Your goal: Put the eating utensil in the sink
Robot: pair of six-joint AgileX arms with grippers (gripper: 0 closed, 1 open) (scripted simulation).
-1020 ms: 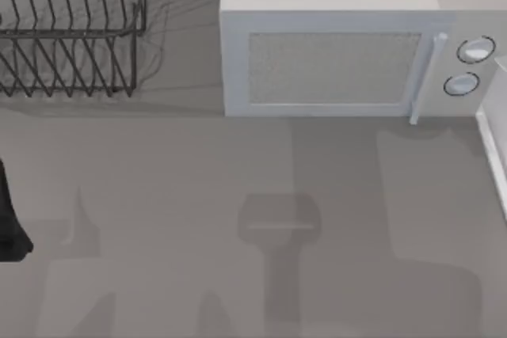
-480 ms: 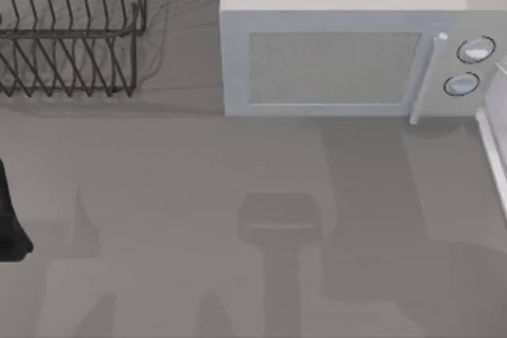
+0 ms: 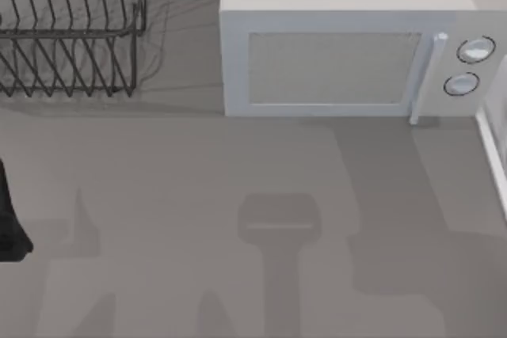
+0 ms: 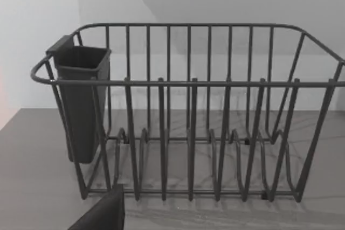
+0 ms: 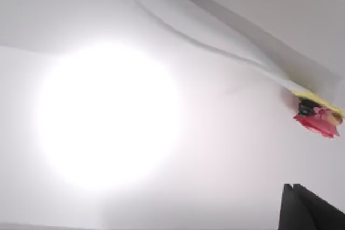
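Note:
The sink's white rim [image 3: 495, 152] shows at the right edge of the top view. In the right wrist view a smooth white curved surface [image 5: 215, 149] carries a bright glare, with a small yellow and red object [image 5: 319, 117] against it. I cannot tell whether that object is the eating utensil. A dark finger [image 5: 310, 211] of my right gripper pokes in at that view's corner, apart from the object. My left arm [image 3: 9, 223] sits at the table's left edge, and one of its dark fingers [image 4: 102, 214] points toward the dish rack.
A dark wire dish rack [image 3: 71, 37] with a black cutlery cup [image 4: 81, 100] stands at the back left. A white microwave [image 3: 348, 45], door closed, fills the back middle and right. Grey tabletop [image 3: 238, 195] lies in front of both.
The broad shadow on the table in front of the microwave has slid to the right. The left arm has not moved.

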